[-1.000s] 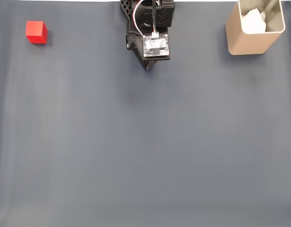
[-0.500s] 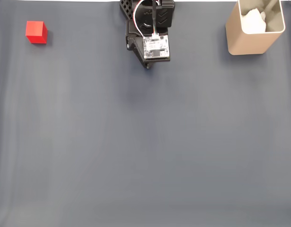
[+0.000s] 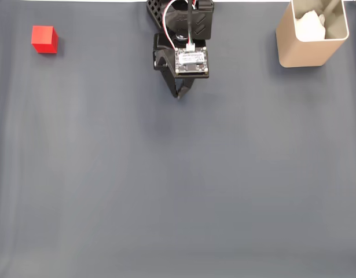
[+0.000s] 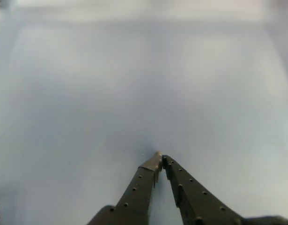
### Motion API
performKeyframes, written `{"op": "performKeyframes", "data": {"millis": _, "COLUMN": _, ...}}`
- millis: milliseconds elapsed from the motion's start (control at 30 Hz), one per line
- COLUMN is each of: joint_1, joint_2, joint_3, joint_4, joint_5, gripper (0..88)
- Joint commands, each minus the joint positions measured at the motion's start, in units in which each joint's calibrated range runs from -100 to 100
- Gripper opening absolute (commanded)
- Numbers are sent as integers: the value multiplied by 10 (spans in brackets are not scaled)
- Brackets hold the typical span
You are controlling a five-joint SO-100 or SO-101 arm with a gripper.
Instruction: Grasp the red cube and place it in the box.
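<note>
top-down fixed view, low forward-facing wrist view

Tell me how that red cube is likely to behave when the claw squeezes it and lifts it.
The red cube has flat faces and sharp edges, so it probably stays put rather than rolling. It looks solid, likely stiff under a squeeze. Its matte surface suggests decent grip, and being far smaller than the box, it is probably light. The claw is closed and away from it.

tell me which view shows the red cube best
The fixed view: the red cube sits in plain sight at upper left on the grey mat. The wrist view looks past the shut gripper at bare mat instead.
</note>
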Motion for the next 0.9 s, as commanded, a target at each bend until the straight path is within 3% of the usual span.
{"op": "performKeyframes", "data": {"millis": 0, "joint_1": -6, "joint_2": 0, "joint_3": -48, "joint_4": -43, "joint_5": -3, "gripper": 2}}
{"op": "performKeyframes", "data": {"millis": 433, "joint_1": 29, "joint_2": 176, "joint_3": -236, "joint_4": -45, "joint_5": -17, "gripper": 2}}
{"op": "performKeyframes", "data": {"millis": 867, "joint_1": 138, "joint_2": 339, "joint_3": -424, "joint_4": 2, "joint_5": -21, "gripper": 2}}
